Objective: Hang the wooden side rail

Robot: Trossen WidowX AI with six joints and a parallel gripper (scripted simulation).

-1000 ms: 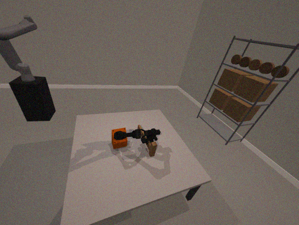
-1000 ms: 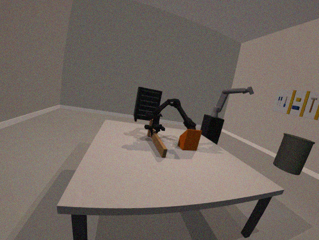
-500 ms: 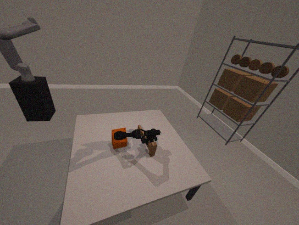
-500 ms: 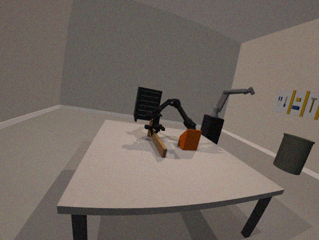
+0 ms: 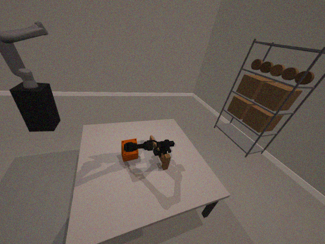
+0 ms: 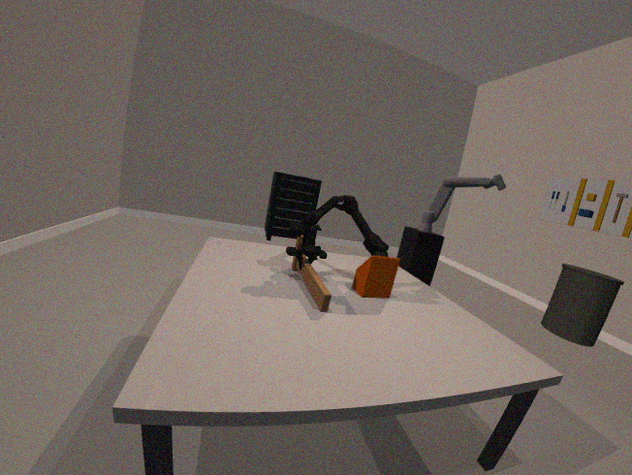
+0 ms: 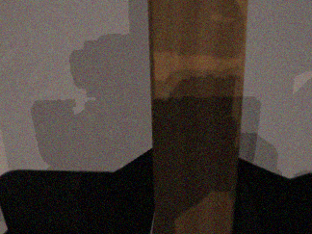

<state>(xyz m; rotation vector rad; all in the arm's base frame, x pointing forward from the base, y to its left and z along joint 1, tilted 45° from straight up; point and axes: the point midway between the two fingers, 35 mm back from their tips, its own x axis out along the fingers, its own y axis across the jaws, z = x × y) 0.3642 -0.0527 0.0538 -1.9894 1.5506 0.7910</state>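
Note:
The wooden side rail [image 6: 314, 285] [image 7: 197, 28] runs lengthwise from under the gripper. Its far end, nearest the exterior camera, appears to touch the table. My gripper [image 6: 306, 260] [image 7: 183, 153] is shut on the rail, with one black finger at each side in the wrist view. The wooden headboard post [image 5: 165, 162] [image 6: 295, 263] stands upright at the rail's other end, close beside the gripper. The gripper and arm cover the joint between rail and post. The steel hooks, the slot and the pins cannot be made out, so whether the hooks sit on the pins cannot be told.
The arm's orange base block [image 5: 130, 157] [image 6: 380, 278] stands on the table [image 5: 118, 207] [image 6: 306, 367] to one side of the rail. Off the table are a shelf rack, a grey robot arm on a black pedestal and a dark bin [image 6: 582, 306].

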